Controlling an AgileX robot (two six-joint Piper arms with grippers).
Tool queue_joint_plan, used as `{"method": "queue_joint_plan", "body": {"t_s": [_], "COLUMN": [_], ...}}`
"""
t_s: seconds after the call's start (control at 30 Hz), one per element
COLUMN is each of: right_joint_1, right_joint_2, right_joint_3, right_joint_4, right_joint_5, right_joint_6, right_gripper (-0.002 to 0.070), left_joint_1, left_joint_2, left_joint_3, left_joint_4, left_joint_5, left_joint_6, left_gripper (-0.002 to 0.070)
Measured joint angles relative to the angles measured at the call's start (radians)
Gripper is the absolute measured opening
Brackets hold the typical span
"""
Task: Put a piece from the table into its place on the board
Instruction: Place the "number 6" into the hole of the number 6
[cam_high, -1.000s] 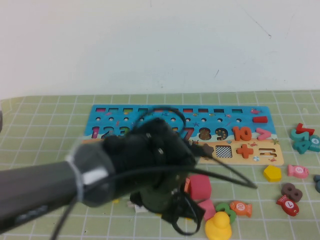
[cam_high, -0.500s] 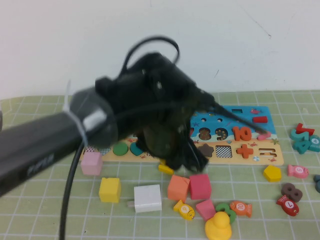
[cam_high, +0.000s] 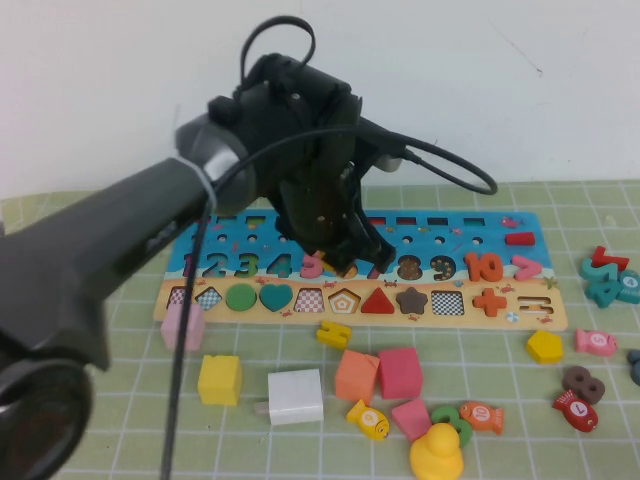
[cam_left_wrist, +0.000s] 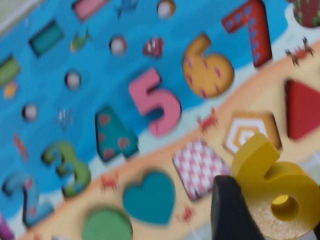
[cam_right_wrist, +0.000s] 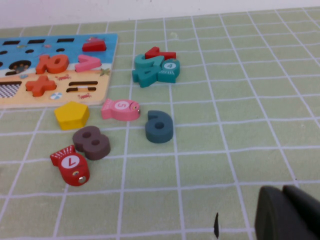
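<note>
Left gripper (cam_high: 345, 245): hangs above the middle of the board, fingers clamped on the piece; one dark fingertip (cam_left_wrist: 231, 210) shows in the left wrist view pressed against the numeral's side
Piece (cam_left_wrist: 272, 187): flat yellow wooden 6, held off the surface over the tan strip, near the pink checkered square (cam_left_wrist: 199, 167) and the hexagon slot (cam_left_wrist: 248, 132); in the high view it is hidden behind the gripper
Board (cam_high: 520, 312): long, blue upper part with coloured numerals, tan lower strip with shapes; the orange-brown 6-shaped spot (cam_left_wrist: 207, 65) sits between the pink 5 (cam_left_wrist: 155, 100) and the red 7 (cam_left_wrist: 250, 27)
Right gripper (cam_right_wrist: 287, 215): low over the table at the right side, only a dark corner in the right wrist view; closed
Table (cam_high: 100, 420): light green gridded mat; loose pieces lie in front of the board, among them a yellow cube (cam_high: 220, 379), a white block (cam_high: 296, 396), a small yellow piece (cam_high: 333, 334) just below the strip and a yellow duck (cam_high: 437, 452)
Right of board: yellow pentagon (cam_right_wrist: 72, 114), pink fish (cam_right_wrist: 120, 109), dark blue 6 (cam_right_wrist: 159, 126), brown 8 (cam_right_wrist: 91, 142), red fish (cam_right_wrist: 71, 165)
</note>
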Motion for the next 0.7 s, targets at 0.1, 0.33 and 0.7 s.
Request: {"method": "queue_joint_plan", "body": {"t_s": [0.1, 0.33, 0.7], "right_joint_1": [0.000, 0.000, 0.000], "right_joint_2": [0.000, 0.000, 0.000], "right_joint_3": [0.000, 0.000, 0.000], "right_joint_4": [0.000, 0.000, 0.000], "right_joint_5": [0.000, 0.000, 0.000], "right_joint_6": [0.000, 0.000, 0.000], "right_gripper": [-0.0002, -0.0003, -0.0003], "left_joint_1": [0.006, 0.021, 0.045], "left_joint_2": [0.046, 0.144, 0.227], "left_joint_3": [-0.034, -0.102, -0.157], "left_joint_4": [0.006, 0.010, -0.030], "left_joint_5": [-0.026, -0.052, -0.096], "left_joint_6": [0.026, 0.057, 0.115], "left_gripper": [0.0298, 0.0298, 0.0298]}}
